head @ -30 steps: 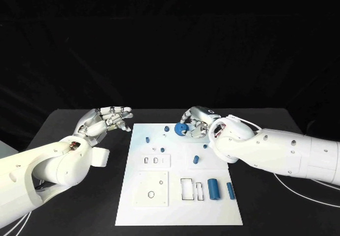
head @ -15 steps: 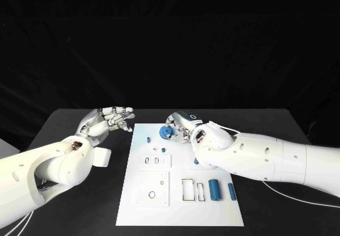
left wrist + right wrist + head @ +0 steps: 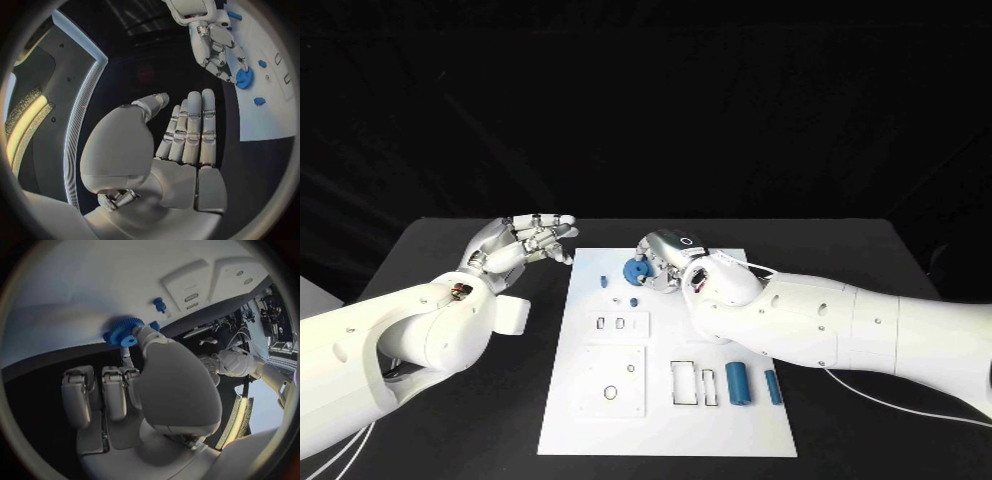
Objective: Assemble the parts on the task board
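A: What has changed since half a second ago?

B: The right hand has eased slightly toward the board's far left part, carrying the blue gear with it. The left hand has barely moved.

A: How much room is there?

B: The white task board lies mid-table, with bare black table on both sides. The left hand hovers just off the board's far left corner, fingers apart, holding nothing. Two blue cylinders lie near the board's right edge, well apart from both hands.

A: Where is the gear relative to the hand?

B: Pinched at the right hand's fingertips, over the board's far end, just beside two small blue pegs.
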You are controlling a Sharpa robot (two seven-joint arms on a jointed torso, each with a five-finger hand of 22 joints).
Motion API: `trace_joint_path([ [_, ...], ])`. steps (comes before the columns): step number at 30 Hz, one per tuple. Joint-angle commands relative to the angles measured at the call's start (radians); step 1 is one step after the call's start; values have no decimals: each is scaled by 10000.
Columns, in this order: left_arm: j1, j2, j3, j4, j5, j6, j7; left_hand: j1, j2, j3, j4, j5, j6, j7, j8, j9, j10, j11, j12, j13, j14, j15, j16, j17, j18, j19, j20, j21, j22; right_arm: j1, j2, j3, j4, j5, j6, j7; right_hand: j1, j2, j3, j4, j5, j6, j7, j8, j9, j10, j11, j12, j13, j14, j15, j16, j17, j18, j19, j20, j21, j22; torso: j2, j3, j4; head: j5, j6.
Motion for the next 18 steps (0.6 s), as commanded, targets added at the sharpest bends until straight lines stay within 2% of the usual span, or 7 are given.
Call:
trace_joint_path([
  [1,11,20,9,12,-52,181,54,1,64,50,3,-48,49,47,66,17,47,21,-12,16,-86,1,57,-14,117,-86,-10,31,11,-25,54,-9,-73,-190,197,-78,-80,-23,55,6,-55,274,-125,12,21,1023,-56,39,2634,1042,-65,54,2629,-66,1046,-54,44,2631,-6,6,-10,21,-21],
  [8,11,17,9,14,-54,186,46,1,64,50,3,-48,49,47,66,17,47,21,-12,16,-86,1,57,-14,117,-86,-10,31,11,-36,160,-16,-255,-190,226,-105,-131,-92,92,-1,-116,244,-108,-21,6,1023,-43,39,2634,1042,-58,54,2629,-66,1046,-48,44,2631,-11,9,-25,24,-14],
  [12,11,17,9,13,-54,191,39,1,64,50,3,-48,49,47,66,17,47,21,-12,16,-86,1,57,-14,117,-86,-10,31,11,-38,236,-22,-371,-179,191,-87,-300,-237,158,25,-268,28,-15,-193,-68,1023,34,39,2634,1042,2,54,2629,-66,1046,-7,44,2631,-11,11,-18,14,0],
  [13,11,18,9,13,-54,192,36,1,64,50,3,-48,49,47,66,17,47,21,-12,16,-86,1,57,-14,117,-86,-10,31,11,-38,265,-25,-411,-162,200,-70,-377,-274,159,44,-437,-57,28,-266,-99,1023,72,39,2634,1042,36,54,2629,-66,1046,22,44,2631,-14,10,-15,8,5],
  [14,11,18,9,12,-54,193,35,1,64,50,3,-48,49,47,66,17,47,21,-12,16,-86,1,57,-14,117,-86,-10,31,11,-38,279,-26,-429,-154,207,-61,-547,-368,71,93,-876,-310,124,-462,-176,1023,160,39,2634,1042,113,54,2629,-66,1046,78,44,2631,-15,8,-14,8,5],
  [18,11,18,9,10,-54,197,27,1,64,50,3,-48,49,47,66,17,47,21,-12,16,-86,1,57,-14,117,-86,-10,31,11,-39,323,-33,-483,-87,284,-16,-850,-399,-272,149,-1350,-601,213,-754,-270,1023,254,39,2634,1042,215,54,2629,-66,1046,190,44,2631,-12,5,-8,0,4],
])
